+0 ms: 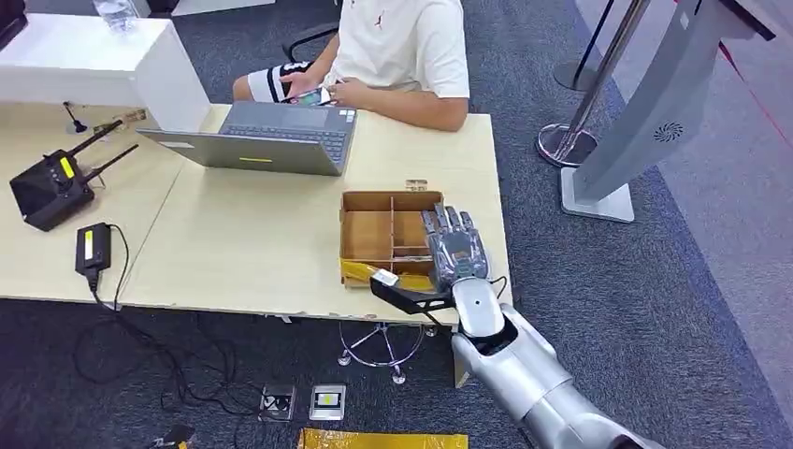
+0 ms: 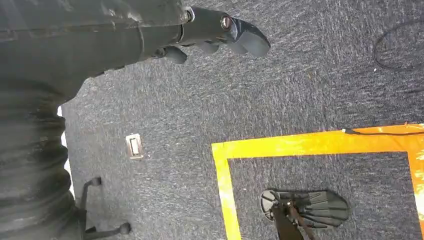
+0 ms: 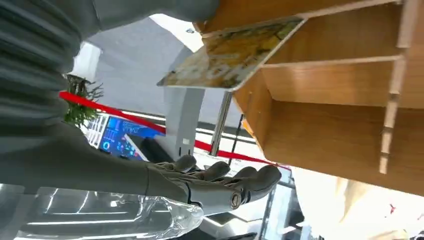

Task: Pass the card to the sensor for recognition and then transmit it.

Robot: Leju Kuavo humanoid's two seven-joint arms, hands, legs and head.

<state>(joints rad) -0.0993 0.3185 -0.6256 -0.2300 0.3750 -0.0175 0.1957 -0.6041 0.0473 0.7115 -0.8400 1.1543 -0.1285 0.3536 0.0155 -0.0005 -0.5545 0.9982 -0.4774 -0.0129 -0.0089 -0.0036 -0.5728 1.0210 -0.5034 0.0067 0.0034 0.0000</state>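
Over the divided box [image 1: 391, 234] we see our right hand [image 1: 455, 248], fingers spread and holding nothing, just beside the card [image 3: 231, 55] propped inside.

A grey laptop [image 1: 265, 138] stands open on the wooden table [image 1: 243, 243], and a person in a white shirt [image 1: 402, 42] sits behind it. At the left lie a black radio unit with antennas [image 1: 51, 187] and a black power adapter [image 1: 93, 247].

You're in an office: pale wooden desk [image 1: 262, 243], open grey laptop [image 1: 266, 140], dark grey carpet [image 1: 655, 309], seated person [image 1: 393, 56].
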